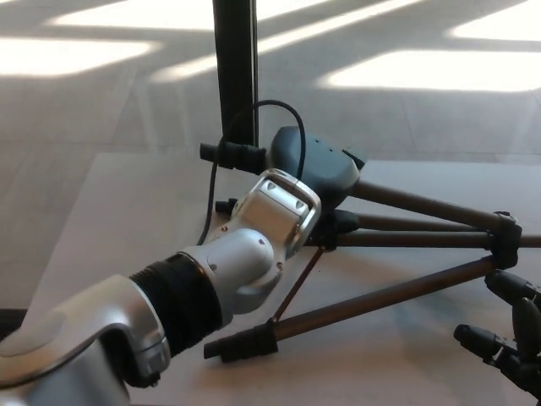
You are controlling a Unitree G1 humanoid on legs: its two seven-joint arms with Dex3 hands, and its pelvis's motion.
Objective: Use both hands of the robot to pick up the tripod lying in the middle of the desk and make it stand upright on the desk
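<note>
The tripod (397,292) lies on the pale desk (118,228) with its three dark legs fanned out towards the left. The legs meet at a black hub (505,241) at the right edge. My left hand (317,165) sits over the uppermost leg near its foot end, closed around it. That leg's black foot (228,154) sticks out to the hand's left. The nearest leg ends in a black foot (241,342) at the front. My right hand (507,338) is low at the right edge, just below the hub, with fingers apart and nothing in them.
A black vertical pole (235,76) rises behind the desk, right behind my left hand. A black cable (254,114) loops from my left wrist past it. The desk's far edge runs just behind the tripod, with sunlit floor beyond.
</note>
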